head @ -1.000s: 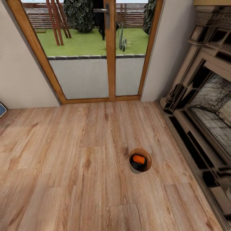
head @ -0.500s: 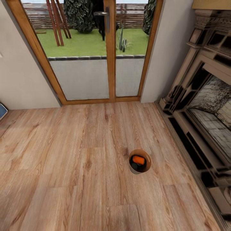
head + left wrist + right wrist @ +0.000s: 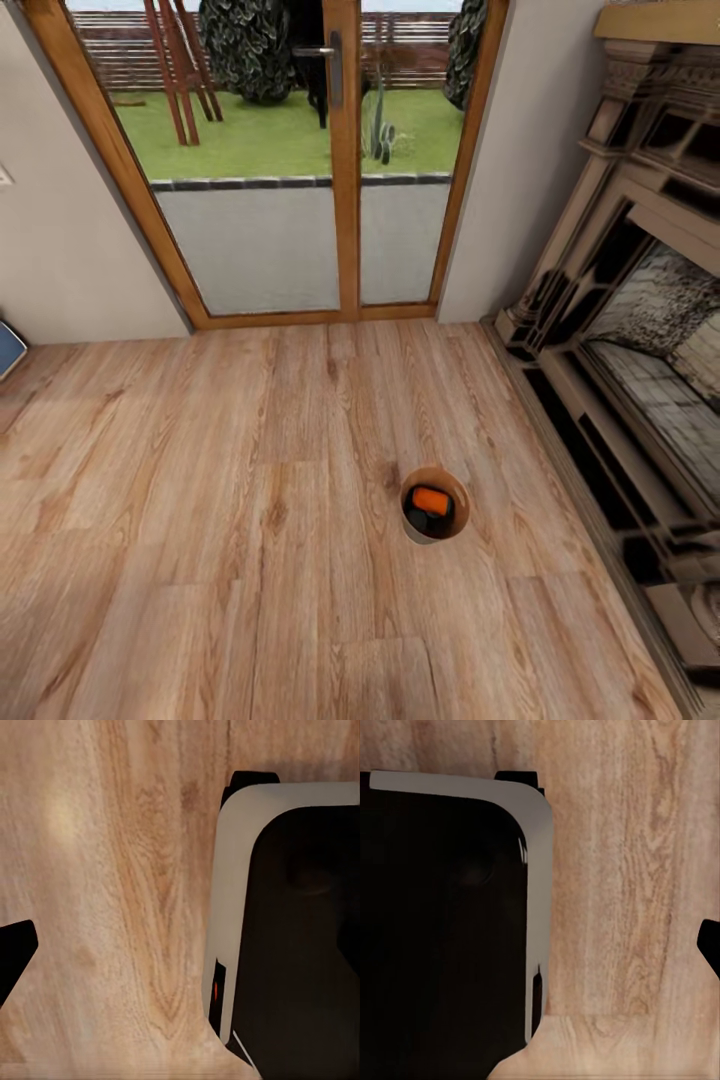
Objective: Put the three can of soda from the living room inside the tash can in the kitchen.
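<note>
The tash can (image 3: 420, 530), a small round bin with a pale grey outside and a brown inside, stands on the wood-plank floor in the head view. One orange can of soda (image 3: 432, 498) lies inside it, over something dark. In the left wrist view my left gripper (image 3: 180, 952) hangs above the floor beside my base (image 3: 300, 930), with one dark fingertip (image 3: 13, 949) far out at the picture's edge. My right gripper (image 3: 547, 945) is likewise over the floor, its fingertip (image 3: 711, 945) at the edge. Nothing is held in either.
Wood-framed glass doors (image 3: 345, 160) stand ahead, with a garden behind them. A brick fireplace (image 3: 640, 330) with a low hearth runs along the right. A blue object (image 3: 8, 348) peeks in at the left edge. Open wood floor (image 3: 200, 500) surrounds the bin.
The whole head view has shifted slightly, so the camera has moved a little. The bin and the can inside it stay put.
</note>
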Available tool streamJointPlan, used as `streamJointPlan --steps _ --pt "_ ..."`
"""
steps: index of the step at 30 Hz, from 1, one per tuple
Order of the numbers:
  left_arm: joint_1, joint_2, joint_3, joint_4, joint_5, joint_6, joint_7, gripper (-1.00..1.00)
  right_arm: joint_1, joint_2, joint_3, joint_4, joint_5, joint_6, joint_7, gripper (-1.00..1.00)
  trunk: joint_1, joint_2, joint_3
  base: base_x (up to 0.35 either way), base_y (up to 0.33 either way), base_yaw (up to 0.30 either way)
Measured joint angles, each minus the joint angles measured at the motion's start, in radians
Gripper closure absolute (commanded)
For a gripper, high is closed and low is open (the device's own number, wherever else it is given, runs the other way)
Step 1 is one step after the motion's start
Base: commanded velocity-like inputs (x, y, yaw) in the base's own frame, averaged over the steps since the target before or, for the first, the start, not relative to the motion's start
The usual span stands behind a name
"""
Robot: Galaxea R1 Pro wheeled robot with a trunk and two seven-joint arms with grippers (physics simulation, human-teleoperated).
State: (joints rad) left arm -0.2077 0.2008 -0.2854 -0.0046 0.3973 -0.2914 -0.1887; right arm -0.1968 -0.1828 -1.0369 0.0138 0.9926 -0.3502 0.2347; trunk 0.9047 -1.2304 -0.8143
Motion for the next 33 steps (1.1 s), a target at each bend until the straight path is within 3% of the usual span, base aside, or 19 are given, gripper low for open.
streamJointPlan --steps 33 --pt "0.011 -0.001 0.0 -0.001 -0.001 0.005 0.002 -1.0 0.001 0.0 -0.006 -0.002 -0.009 -0.008 -0.001 -1.0 -0.127 0.231 0.103 0.0 0.0 0.0"
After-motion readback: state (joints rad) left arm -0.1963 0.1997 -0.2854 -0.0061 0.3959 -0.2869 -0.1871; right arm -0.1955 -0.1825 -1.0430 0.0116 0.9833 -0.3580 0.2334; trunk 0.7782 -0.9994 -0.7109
